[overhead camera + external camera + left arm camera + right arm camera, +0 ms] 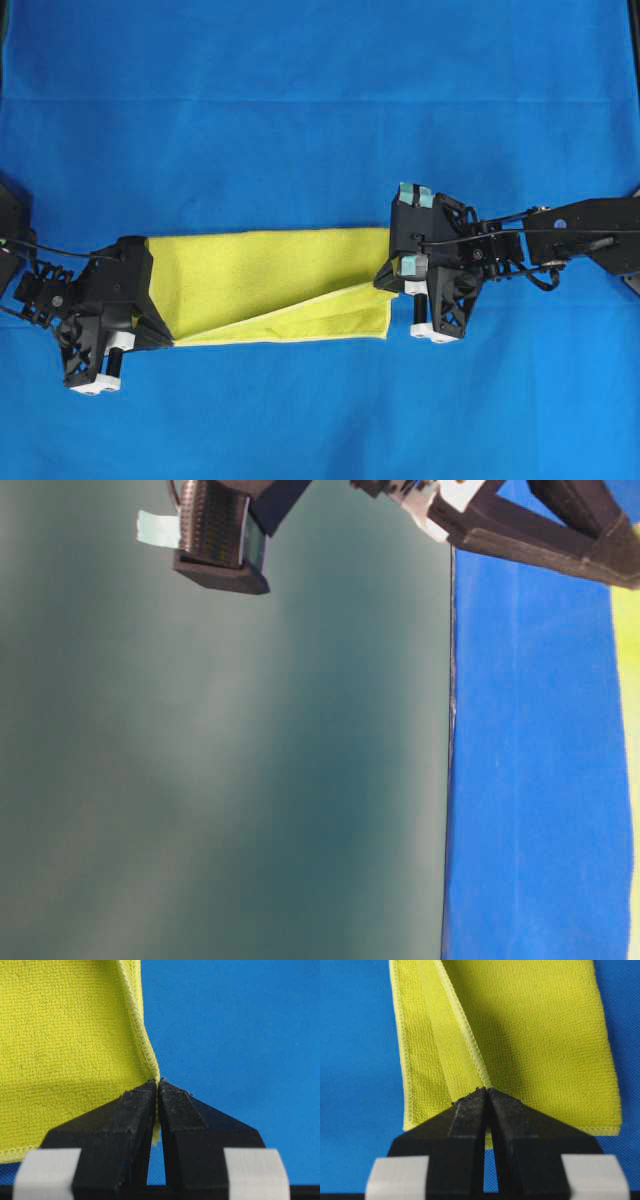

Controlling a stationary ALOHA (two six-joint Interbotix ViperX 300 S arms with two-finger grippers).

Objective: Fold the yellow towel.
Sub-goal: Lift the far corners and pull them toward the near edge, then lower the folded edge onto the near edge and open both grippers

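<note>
The yellow towel (270, 285) lies on the blue cloth (320, 100) near the middle of the overhead view, already doubled into a long band whose long axis runs left to right between the 2 arms. The left gripper (158, 1091) sits at the band's left end and the right gripper (487, 1097) at its right end, so each arm is nearest its own end and neither has to reach across. Both wrist views show the jaws pressed together with a pale stitched hem pinched between the tips: the left pair grips a corner where the hem curves down into the fingers, the right pair grips the hem of the upper layer, with a second layer lying flat beneath it. From above, the top layer is not square on the bottom one; its near edge slants, lifted at the right end and low at the left, leaving a wedge of the lower layer showing along the near side. My reading is that the first fold is being laid down and still needs its edges matched. The next fold would likely bring 1 short end toward the other along that left-right axis, so the 2 held ends facing each other is the relation that matters
</note>
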